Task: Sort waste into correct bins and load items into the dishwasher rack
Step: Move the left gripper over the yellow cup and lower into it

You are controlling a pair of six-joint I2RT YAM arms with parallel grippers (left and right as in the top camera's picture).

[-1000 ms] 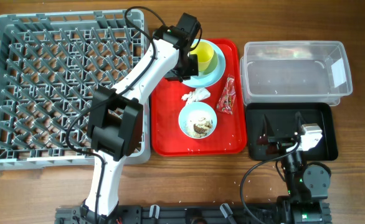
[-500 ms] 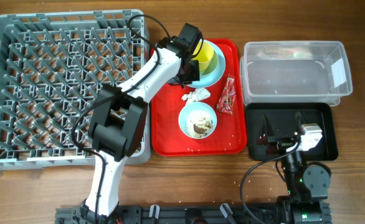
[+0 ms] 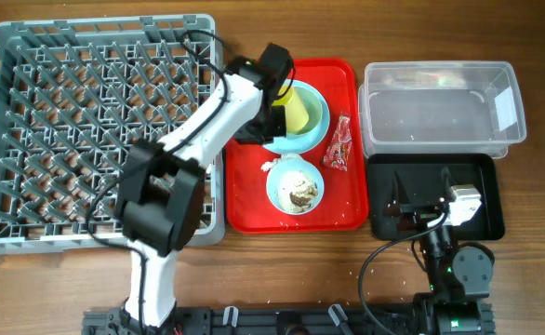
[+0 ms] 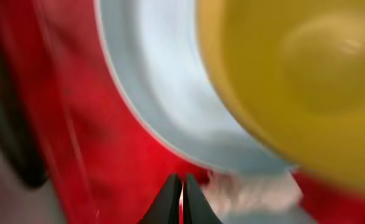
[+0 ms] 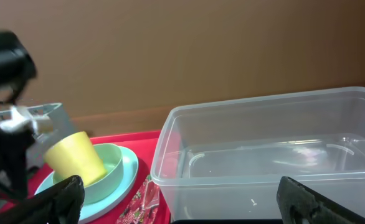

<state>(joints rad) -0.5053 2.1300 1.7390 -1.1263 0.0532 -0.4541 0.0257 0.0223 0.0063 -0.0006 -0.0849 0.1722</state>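
Flat red tray [image 3: 345, 200] on a brown wooden table [image 3: 533, 279]

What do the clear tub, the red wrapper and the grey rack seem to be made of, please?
Clear tub: likely thin plastic, glossy, see-through walls.
Red wrapper: probably plastic film, shiny and crinkled.
Grey rack: apparently moulded plastic, matte, with lattice walls and pegs.
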